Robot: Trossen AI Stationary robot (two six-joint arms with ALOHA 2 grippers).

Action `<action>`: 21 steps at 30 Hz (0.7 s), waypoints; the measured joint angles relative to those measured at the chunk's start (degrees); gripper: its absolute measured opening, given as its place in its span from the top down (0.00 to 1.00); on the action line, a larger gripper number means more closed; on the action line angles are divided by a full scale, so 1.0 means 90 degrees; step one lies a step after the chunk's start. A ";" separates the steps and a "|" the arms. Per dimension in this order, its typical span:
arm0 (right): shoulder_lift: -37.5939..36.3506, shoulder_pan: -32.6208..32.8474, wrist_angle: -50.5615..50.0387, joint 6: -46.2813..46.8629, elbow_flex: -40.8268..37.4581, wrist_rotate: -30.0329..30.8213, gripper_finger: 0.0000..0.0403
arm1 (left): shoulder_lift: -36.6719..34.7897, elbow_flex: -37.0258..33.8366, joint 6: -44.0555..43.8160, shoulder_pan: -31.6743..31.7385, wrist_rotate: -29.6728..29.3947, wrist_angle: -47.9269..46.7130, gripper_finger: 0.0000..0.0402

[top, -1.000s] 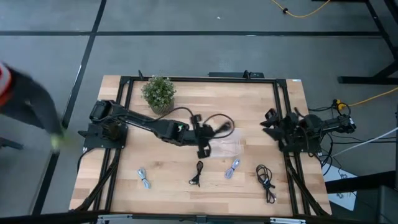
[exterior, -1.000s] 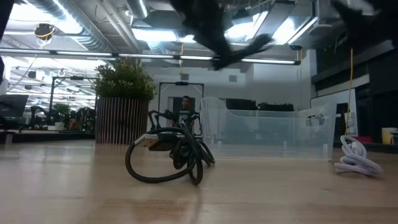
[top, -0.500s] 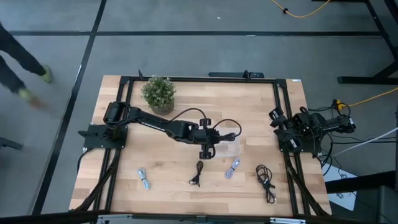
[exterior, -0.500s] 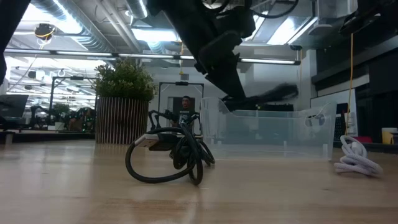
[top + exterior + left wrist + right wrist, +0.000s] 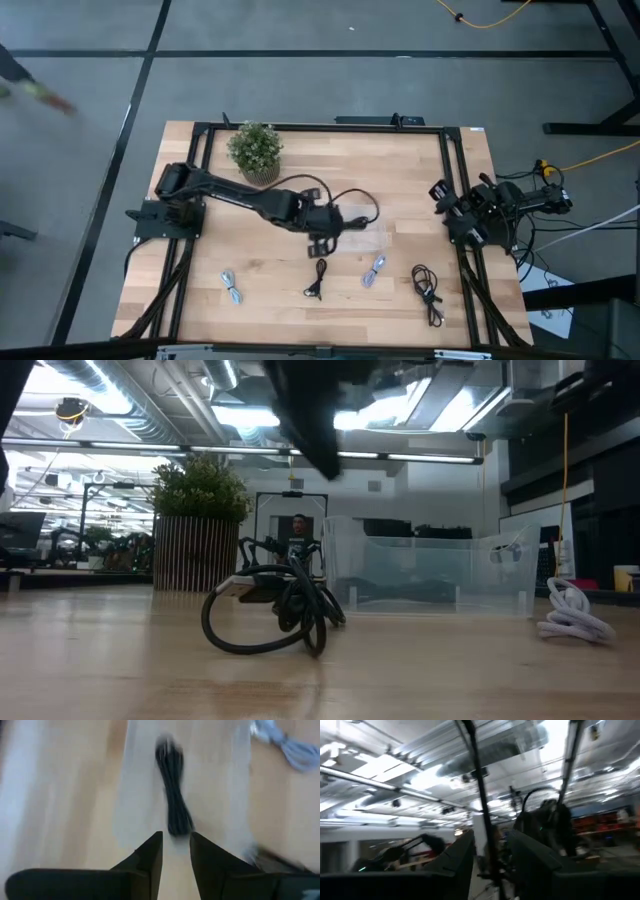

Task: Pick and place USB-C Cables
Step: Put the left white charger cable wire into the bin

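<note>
My left gripper (image 5: 320,245) (image 5: 176,836) hovers over the near-left end of a clear plastic bin (image 5: 367,237) (image 5: 430,570). It is empty, with a narrow gap between its fingers. A black bundled cable (image 5: 173,807) lies on the bin floor just beyond the fingertips. On the wood near the front edge lie a silver cable (image 5: 231,287), a black cable (image 5: 317,279) (image 5: 275,615), a second silver cable (image 5: 375,271) (image 5: 570,615) and another black cable (image 5: 428,291). My right gripper (image 5: 438,195) (image 5: 490,835) waits at the right edge, slightly open.
A potted plant (image 5: 255,150) (image 5: 200,525) stands at the far left of the table. A black frame (image 5: 320,127) runs round the tabletop. Arm bases and cords sit at both side edges. Bare wood lies between the bin and the row of cables.
In the low view my left arm swung down over the clear bin, and still hangs in the picture's upper middle. A dark cable now lies on the bin floor. In the high view the left gripper stayed near the bin's near-left end. A person passed beyond the table's left.
</note>
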 joint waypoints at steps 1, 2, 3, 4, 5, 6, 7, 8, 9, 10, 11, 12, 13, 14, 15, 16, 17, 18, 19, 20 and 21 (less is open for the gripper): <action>0.0005 0.0000 -0.0040 0.0015 0.0000 -0.0147 0.67 | 0.0016 0.0209 -0.0538 -0.0067 0.0139 -0.0597 0.78; 0.0015 0.0000 -0.0055 0.0013 0.0000 -0.0238 0.67 | 0.0036 0.0405 -0.1076 -0.0143 0.0289 -0.1317 0.78; 0.0008 0.0002 -0.0103 0.0010 0.0000 -0.0252 0.67 | 0.0044 0.0573 -0.1628 -0.0227 0.0413 -0.2005 0.78; 0.0007 0.0002 -0.0169 0.0009 0.0000 -0.0251 0.67 | 0.0040 0.0723 -0.2140 -0.0313 0.0551 -0.2555 0.78; 0.0010 0.0002 -0.0229 0.0008 0.0000 -0.0242 0.67 | 0.0025 0.0821 -0.2628 -0.0397 0.0730 -0.2922 0.78; 0.0010 0.0002 -0.0293 0.0008 0.0000 -0.0220 0.67 | 0.0012 0.0854 -0.3104 -0.0485 0.0926 -0.3303 0.78; 0.0010 0.0002 -0.0337 0.0000 0.0000 -0.0213 0.67 | 0.0016 0.0853 -0.3519 -0.0570 0.1076 -0.3688 0.77; 0.0010 0.0002 -0.0354 -0.0004 0.0000 -0.0212 0.67 | 0.0039 0.0843 -0.3957 -0.0672 0.1194 -0.4085 0.77; 0.0010 0.0002 -0.0351 -0.0003 0.0000 -0.0212 0.67 | 0.0047 0.0834 -0.4382 -0.0784 0.1218 -0.4516 0.77; 0.0010 0.0002 -0.0344 -0.0002 0.0000 -0.0209 0.67 | 0.0044 0.0825 -0.4778 -0.0893 0.1209 -0.4714 0.77; 0.0010 0.0002 -0.0344 -0.0004 0.0000 -0.0209 0.67 | 0.0008 0.0727 -0.5020 -0.0993 0.1209 -0.4672 0.77; 0.0010 0.0002 -0.0347 -0.0004 0.0000 -0.0209 0.67 | -0.0004 0.0620 -0.5098 -0.1073 0.1213 -0.4527 0.77; 0.0010 0.0002 -0.0344 -0.0002 0.0000 -0.0207 0.67 | -0.0007 0.0541 -0.5150 -0.1150 0.1202 -0.4479 0.77; 0.0008 0.0002 -0.0344 0.0001 0.0000 -0.0204 0.67 | -0.0008 0.0491 -0.5313 -0.1232 0.1178 -0.4522 0.77; 0.0007 0.0002 -0.0348 0.0011 0.0000 -0.0201 0.67 | -0.0028 0.0446 -0.5550 -0.1291 0.1130 -0.4521 0.77; 0.0007 0.0002 -0.0359 0.0018 0.0000 -0.0199 0.67 | -0.0056 0.0366 -0.5811 -0.1337 0.1067 -0.4584 0.77; 0.0010 0.0002 -0.0374 0.0017 0.0000 -0.0202 0.67 | -0.0060 0.0263 -0.6089 -0.1388 0.1039 -0.4617 0.77; 0.0008 0.0002 -0.0411 0.0010 0.0000 -0.0201 0.67 | -0.0039 0.0144 -0.6396 -0.1459 0.1057 -0.4654 0.77; 0.0007 0.0002 -0.0488 -0.0002 0.0000 -0.0194 0.67 | -0.0023 0.0042 -0.6750 -0.1537 0.1067 -0.4653 0.77; 0.0008 0.0002 -0.0582 -0.0021 0.0000 -0.0192 0.67 | -0.0025 -0.0050 -0.7110 -0.1624 0.1115 -0.4637 0.77; 0.0010 0.0002 -0.0650 -0.0024 0.0000 -0.0195 0.67 | -0.0044 -0.0155 -0.7515 -0.1723 0.1269 -0.4587 0.77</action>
